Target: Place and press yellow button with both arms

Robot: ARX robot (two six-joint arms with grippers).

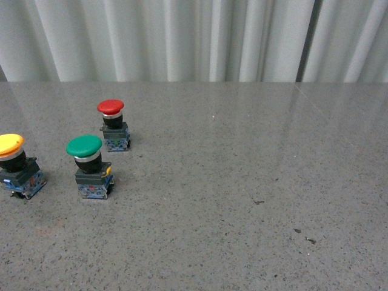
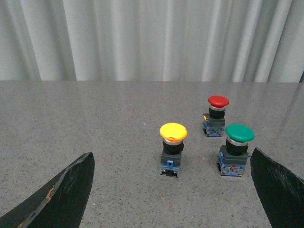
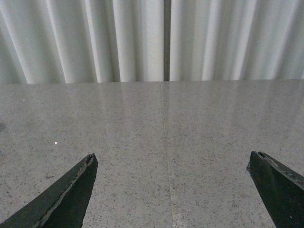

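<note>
The left gripper (image 2: 172, 153) is spread wide, its 2 fingers (image 2: 66, 194) at the edges of the left wrist view, gripping and touching nothing. The right gripper (image 3: 172, 154) gapes just as wide over bare table (image 3: 166, 123). The yellow button (image 2: 173, 145) stands upright on the table ahead of the left gripper and apart from it. The green button (image 2: 236, 149) is near it, with the red button (image 2: 217, 114) further back. The front view shows all 3 buttons at the table's left, the yellow one at the picture's edge, but neither arm. The right wrist view shows only table and curtain (image 3: 142, 38).
</note>
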